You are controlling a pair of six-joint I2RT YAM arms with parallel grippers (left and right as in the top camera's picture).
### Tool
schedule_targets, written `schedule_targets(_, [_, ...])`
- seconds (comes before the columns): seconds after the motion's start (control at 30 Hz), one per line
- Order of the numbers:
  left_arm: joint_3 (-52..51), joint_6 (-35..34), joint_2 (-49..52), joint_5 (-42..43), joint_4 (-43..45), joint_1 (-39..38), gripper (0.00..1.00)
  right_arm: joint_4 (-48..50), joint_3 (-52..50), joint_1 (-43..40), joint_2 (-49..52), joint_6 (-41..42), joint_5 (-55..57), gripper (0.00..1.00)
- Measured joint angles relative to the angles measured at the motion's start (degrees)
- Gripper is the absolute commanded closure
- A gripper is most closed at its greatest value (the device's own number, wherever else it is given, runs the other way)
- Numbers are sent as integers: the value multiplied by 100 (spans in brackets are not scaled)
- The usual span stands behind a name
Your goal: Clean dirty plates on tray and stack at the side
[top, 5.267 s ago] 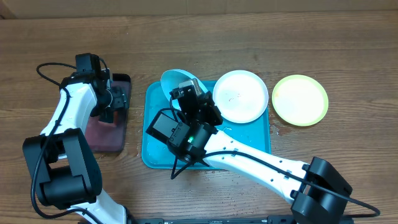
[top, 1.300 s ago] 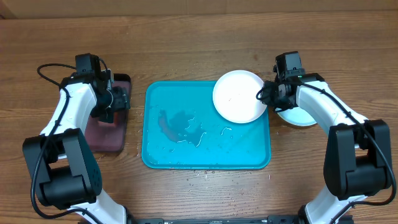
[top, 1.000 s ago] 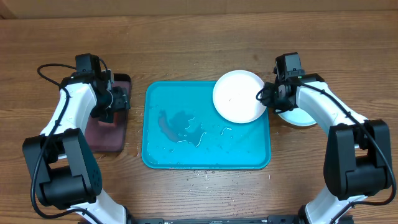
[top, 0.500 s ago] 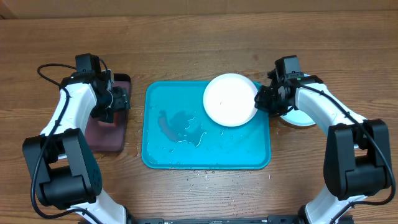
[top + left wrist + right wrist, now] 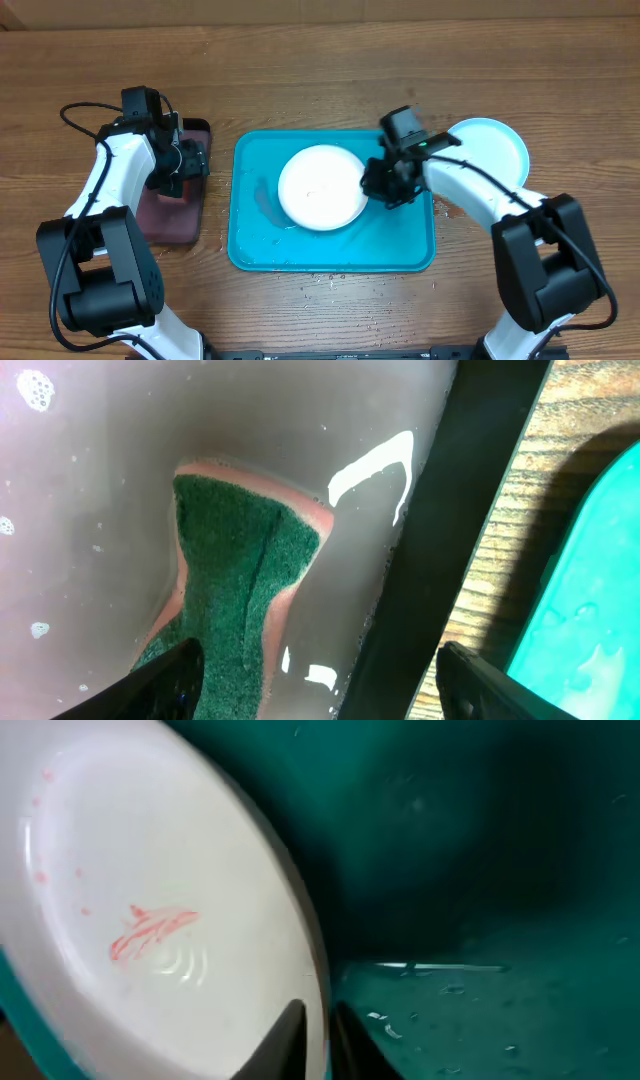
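The white plate lies in the middle of the turquoise tray. My right gripper is at its right rim. In the right wrist view its fingers stand one on each side of the white plate's rim, starting to open; a red smear marks the plate's inside, with the wet tray below. A light blue plate sits on the table right of the tray. My left gripper hangs open over the sponge, one finger at its lower edge.
A small dark tray with soapy pinkish water holds the green sponge, left of the turquoise tray. Its black rim crosses the left wrist view. Water drops lie on the turquoise tray floor.
My right gripper has dragged the white plate leftward from the tray's back right corner to its middle. The light blue plate on the right is now uncovered. The left arm has stayed still.
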Motion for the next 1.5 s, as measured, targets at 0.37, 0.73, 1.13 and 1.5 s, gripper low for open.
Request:
schedule_targets(0.37, [0,0,0,0,-9,0,25,535,0,160,0,245,678,67])
schedule_targets(0.73, [0,0,0,-7,-4,0,24,636,-175,219,0,387,741,81])
schedule_targets(1.13, [2,52,0,-389,24,-76,23,645,-258,245,0,555,636,94])
schedule_targets(1.5, [11,365,319,-892,140,-63,37,645,-258,245,2,555,640,94])
